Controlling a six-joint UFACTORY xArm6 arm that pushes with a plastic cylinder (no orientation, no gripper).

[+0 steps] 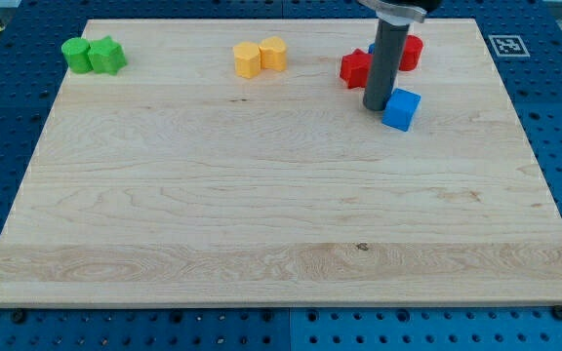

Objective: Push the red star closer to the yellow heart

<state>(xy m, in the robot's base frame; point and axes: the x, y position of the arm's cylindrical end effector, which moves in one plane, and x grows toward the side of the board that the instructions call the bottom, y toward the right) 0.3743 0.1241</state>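
Observation:
The red star (355,68) lies near the board's top edge, right of centre. Two yellow blocks touch each other further to the view's left: the right one (273,53) looks like the heart and the left one (248,59) like a hexagon, though the shapes are hard to make out. My dark rod comes down from the view's top, and my tip (376,105) rests on the board just below and right of the red star. It is against the left side of the blue cube (401,108).
A red round block (411,52) sits right of the rod, and a bit of another blue block (372,47) shows behind it. A green round block (76,54) and a green star (107,56) sit at the top left. The wooden board (261,224) lies on a blue perforated table.

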